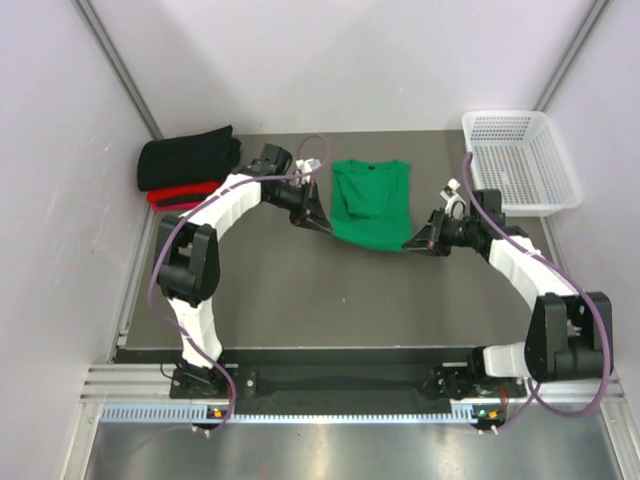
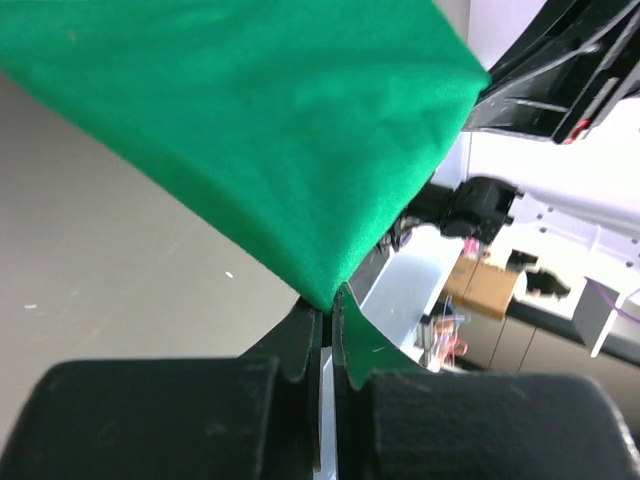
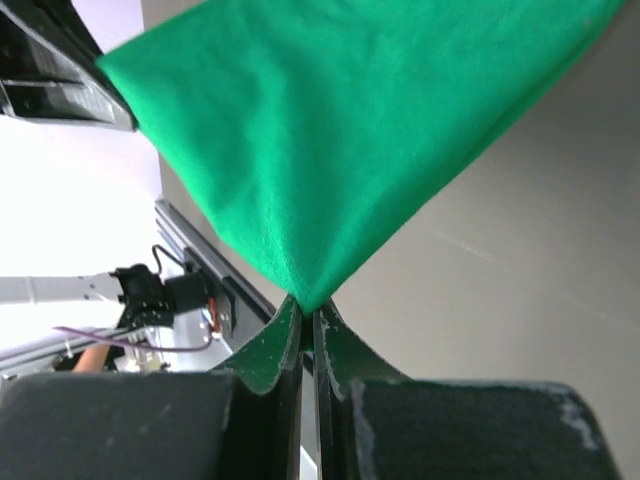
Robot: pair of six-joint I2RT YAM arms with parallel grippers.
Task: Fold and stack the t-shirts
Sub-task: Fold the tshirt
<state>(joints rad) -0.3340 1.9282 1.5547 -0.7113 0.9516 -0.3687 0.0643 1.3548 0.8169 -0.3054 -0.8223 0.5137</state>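
Green t-shirt: your left and right jaws both pinch its near corners, presumably to fold the hem farward.

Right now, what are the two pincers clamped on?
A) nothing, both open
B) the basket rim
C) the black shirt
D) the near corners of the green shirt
D: each wrist view shows the jaws shut on a corner of the green shirt, with the left pincer and the right pincer at its two near corners in the top view.
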